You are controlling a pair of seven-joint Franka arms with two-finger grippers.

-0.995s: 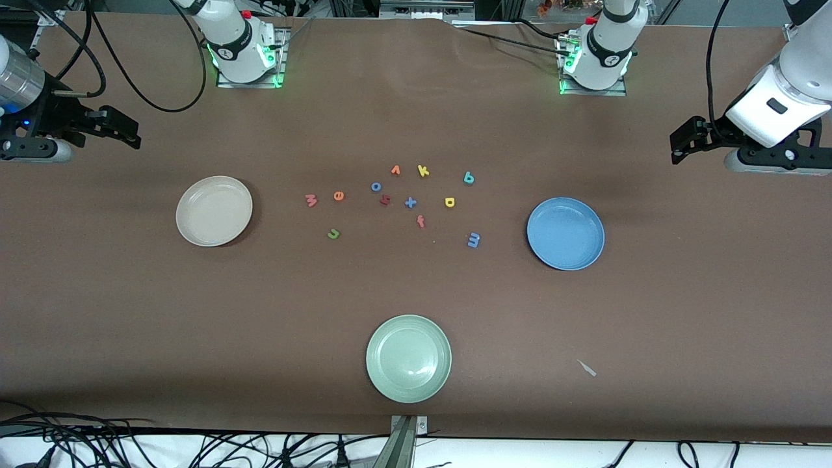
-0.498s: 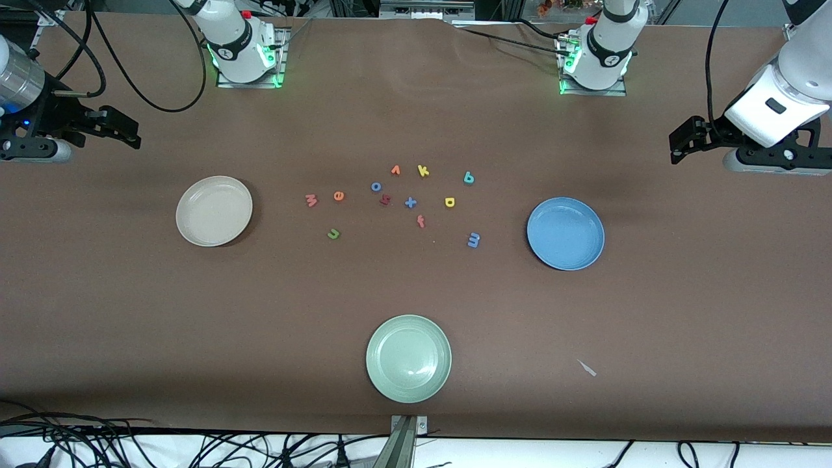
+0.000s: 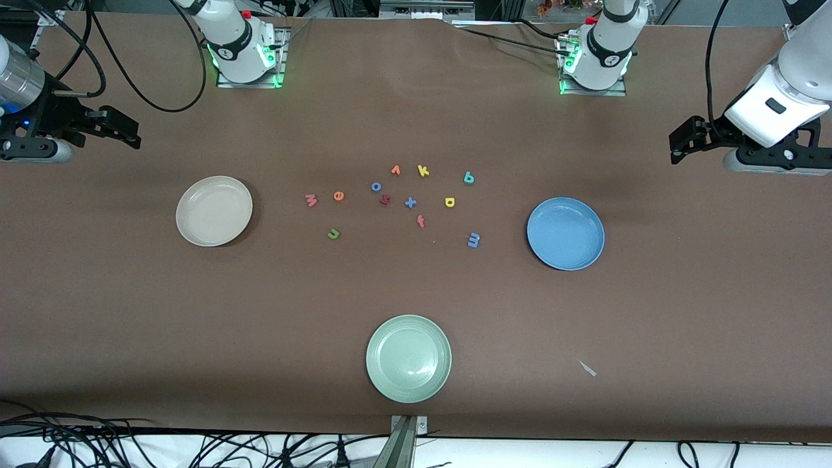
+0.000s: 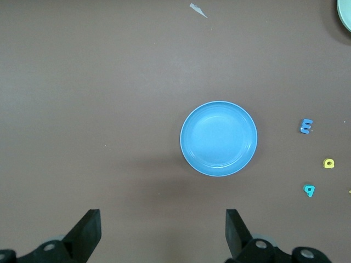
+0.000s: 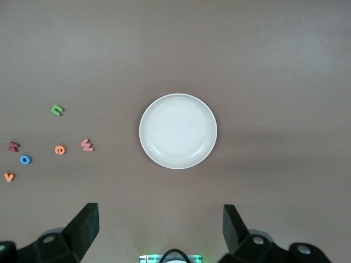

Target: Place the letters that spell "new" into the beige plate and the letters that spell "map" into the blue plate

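Both arms waiting up high. Left gripper (image 4: pixel 160 233) spread wide, empty, over bare table (image 3: pixel 416 305) past the blue plate (image 3: pixel 565 233); right gripper (image 5: pixel 159 230) likewise beside the beige plate (image 3: pixel 214 210). Between the plates — green n (image 3: pixel 333 233), orange e (image 3: pixel 338 195), pinkish w (image 3: pixel 311 200) at three o'clock of beige; blue m (image 3: pixel 473 240), yellow a (image 3: pixel 449 202), teal p (image 3: pixel 468 177) at nine o'clock of blue.

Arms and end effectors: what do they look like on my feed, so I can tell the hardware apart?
Both arms are white with black joint rings, and their bases glow green. The left end effector is black under a white wrist housing, with a black cable running up from it. The right end effector is black on a silvery metal cylinder, with looping black cables. Each wrist view shows two dark wedge-shaped fingers.
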